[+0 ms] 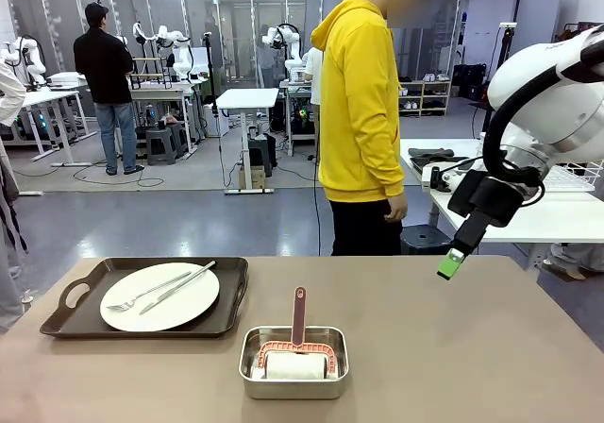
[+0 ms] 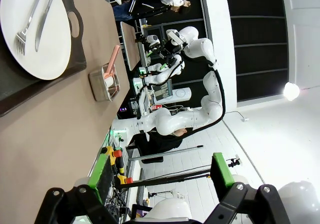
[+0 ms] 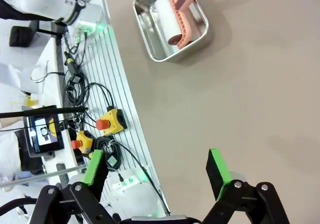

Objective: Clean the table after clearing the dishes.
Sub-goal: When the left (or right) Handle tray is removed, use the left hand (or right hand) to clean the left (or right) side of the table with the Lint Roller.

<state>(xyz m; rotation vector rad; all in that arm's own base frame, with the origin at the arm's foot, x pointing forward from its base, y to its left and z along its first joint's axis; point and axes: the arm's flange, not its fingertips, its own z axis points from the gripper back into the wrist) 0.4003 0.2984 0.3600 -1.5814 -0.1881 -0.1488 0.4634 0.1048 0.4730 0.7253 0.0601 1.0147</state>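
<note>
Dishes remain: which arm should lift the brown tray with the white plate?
Left, probably. The dark brown handled tray lies on the robot's left, near the open left hand; the open right hand hovers far right.

Bright, even overhead light; soft shadow on the table (image 1: 453,347) around the steel pan (image 1: 293,387). A lamp (image 2: 290,90) flares mid-right; wrist views bend at edges.

I see a plain matte taupe-brown surface (image 1: 453,347). Toward its left edge the tray (image 1: 66,324) is dark brown, the plate (image 1: 175,312) white and the cutlery (image 1: 175,286) silver. By the near edge the pan (image 1: 293,387) is bare steel and its roller (image 1: 297,359) is pink-framed and white. The left pincer (image 2: 160,170) and right pincer (image 3: 155,166) are black with green pads.
</note>
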